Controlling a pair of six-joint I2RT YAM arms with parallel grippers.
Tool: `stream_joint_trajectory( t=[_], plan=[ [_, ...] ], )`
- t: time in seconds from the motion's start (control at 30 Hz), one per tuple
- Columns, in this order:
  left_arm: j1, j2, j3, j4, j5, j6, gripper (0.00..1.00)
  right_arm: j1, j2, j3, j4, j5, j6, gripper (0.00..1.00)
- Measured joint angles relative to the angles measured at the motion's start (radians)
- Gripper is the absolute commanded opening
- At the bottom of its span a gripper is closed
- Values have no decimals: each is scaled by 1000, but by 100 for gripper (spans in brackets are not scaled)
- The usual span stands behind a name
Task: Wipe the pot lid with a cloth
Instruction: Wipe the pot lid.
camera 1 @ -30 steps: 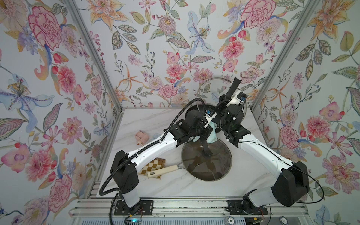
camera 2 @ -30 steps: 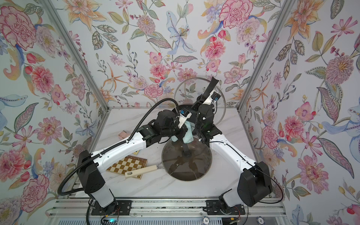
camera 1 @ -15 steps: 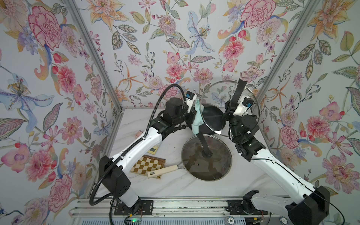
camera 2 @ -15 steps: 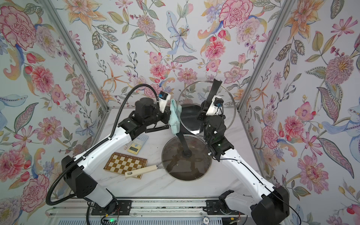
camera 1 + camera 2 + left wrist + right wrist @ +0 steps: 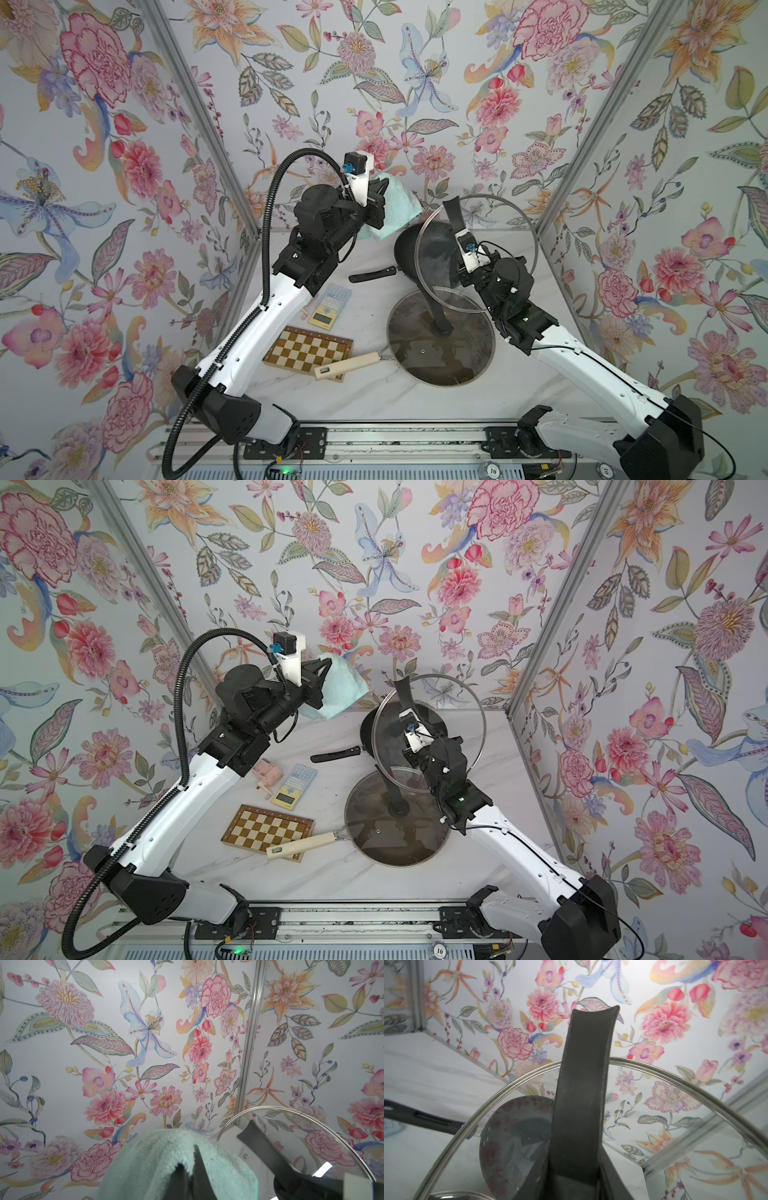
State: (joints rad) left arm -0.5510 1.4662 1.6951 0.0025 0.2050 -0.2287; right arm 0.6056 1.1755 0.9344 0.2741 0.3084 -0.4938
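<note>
Right wrist view: pot lid point(image 5: 664, 1109) is raised and steeply tilted. The right jaws are clenched on its black handle point(image 5: 583, 1084), probably to present the glass face. Cloth point(image 5: 397, 203) is draped over the left jaws and pinched tight, near the lid but not touching. Pan point(image 5: 440, 361) sits on the counter point(image 5: 374, 399) below the right jaws.

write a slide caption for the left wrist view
Left jaws clamp a pale mint-green terry cloth beside a raised clear round glass pot lid.
</note>
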Motion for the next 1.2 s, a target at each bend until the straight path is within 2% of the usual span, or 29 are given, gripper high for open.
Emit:
stream_joint_trajectory(
  t=[0.13,0.3,0.47,0.63,0.73,0.83,1.07,1.2],
  plan=[
    [-29,9,67,79,108,-31,0,13,40,-2,6,-69,-117,0],
    [-138,102,177,158,240,-61,0,50,53,-2,62,-85,-219,0],
    [-216,233,187,197,349,-130,0,93,57,-2,97,-92,-270,0],
    [-220,341,187,190,379,-185,0,122,56,-2,113,-84,-304,0],
    [-220,361,187,123,335,-165,0,135,49,-2,112,-71,-316,0],
    [-220,362,220,28,226,-102,0,141,32,-2,111,-56,-327,0],
    [-208,476,529,-169,-114,36,0,141,-21,-2,109,-20,-348,0],
    [-169,537,610,-222,-284,50,0,141,-22,-6,97,-3,-357,0]
  ],
)
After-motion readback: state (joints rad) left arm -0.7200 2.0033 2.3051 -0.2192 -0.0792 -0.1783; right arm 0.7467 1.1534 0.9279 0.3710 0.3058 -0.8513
